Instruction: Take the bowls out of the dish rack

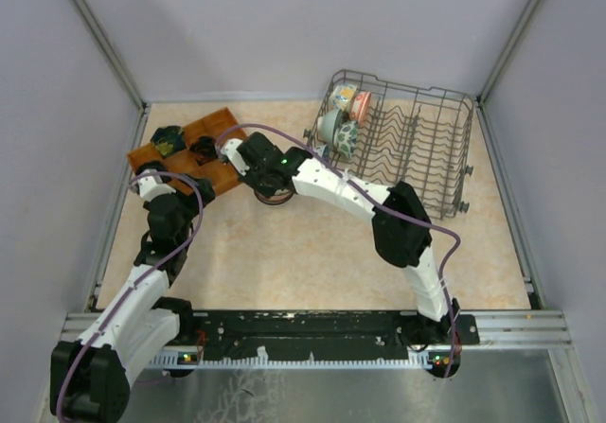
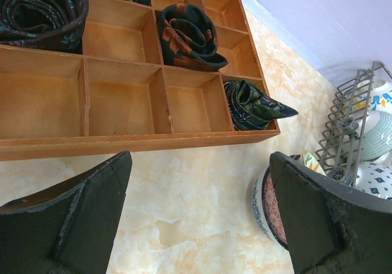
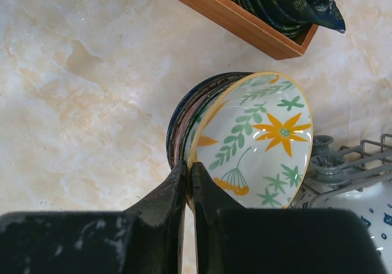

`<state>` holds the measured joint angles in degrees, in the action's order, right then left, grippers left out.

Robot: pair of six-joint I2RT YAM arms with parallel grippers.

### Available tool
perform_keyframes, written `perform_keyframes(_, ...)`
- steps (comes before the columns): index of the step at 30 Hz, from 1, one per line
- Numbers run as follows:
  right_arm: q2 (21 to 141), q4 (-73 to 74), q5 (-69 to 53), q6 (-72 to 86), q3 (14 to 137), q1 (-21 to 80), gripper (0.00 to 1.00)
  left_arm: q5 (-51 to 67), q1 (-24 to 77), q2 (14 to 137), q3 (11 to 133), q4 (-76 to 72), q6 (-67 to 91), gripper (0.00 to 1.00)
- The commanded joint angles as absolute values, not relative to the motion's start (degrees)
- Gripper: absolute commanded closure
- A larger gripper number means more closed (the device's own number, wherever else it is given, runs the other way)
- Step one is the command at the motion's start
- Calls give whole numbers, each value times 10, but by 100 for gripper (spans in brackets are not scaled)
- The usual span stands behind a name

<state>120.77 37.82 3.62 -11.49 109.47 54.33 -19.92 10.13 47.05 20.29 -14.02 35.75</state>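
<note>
Right pincer [image 3: 188, 167]: closed on rim of leaf-and-flower bowl [image 3: 257, 139], one finger inside, one outside.
Leaf-and-flower bowl: directly ahead of fingertips, nested on stacked bowls [image 3: 176, 127] standing on table [image 3: 73, 102].
Dish rack [image 1: 417, 149]: to right of right pincer, apart from stack. Racked bowls [image 1: 341, 125] on edge at rack end nearest that pincer.
Left pincer [image 2: 201, 159]: jaws wide apart, holding nothing, above table.
Wooden tray [image 2: 122, 142]: just ahead of left pincer, rolled cloths [image 2: 187, 35] in several compartments.
</note>
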Motion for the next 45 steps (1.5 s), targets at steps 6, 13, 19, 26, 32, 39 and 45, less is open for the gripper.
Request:
perform_keyframes(6, 1206, 357, 104, -105, 1097, 581, 95, -200, 98, 459, 202, -142, 352, 1)
perform_keyframes(13, 1223, 349, 152, -100, 1090, 595, 100, -202, 98, 456, 201, -139, 353, 1)
perform_keyframes(19, 1218, 331, 163, -92, 1071, 595, 100, -203, 98, 453, 201, -137, 352, 1)
perform_keyframes(26, 1217, 325, 167, -85, 1064, 596, 91, -203, 98, 451, 201, -135, 352, 1)
perform_keyframes(32, 1176, 291, 174, -83, 1036, 595, 71, -204, 98, 451, 201, -136, 352, 1)
perform_keyframes(39, 1109, 237, 183, -82, 994, 596, 67, -200, 98, 457, 202, -140, 353, 1)
perform_keyframes(45, 1035, 190, 188, -77, 953, 595, 65, -198, 98, 459, 203, -143, 354, 1)
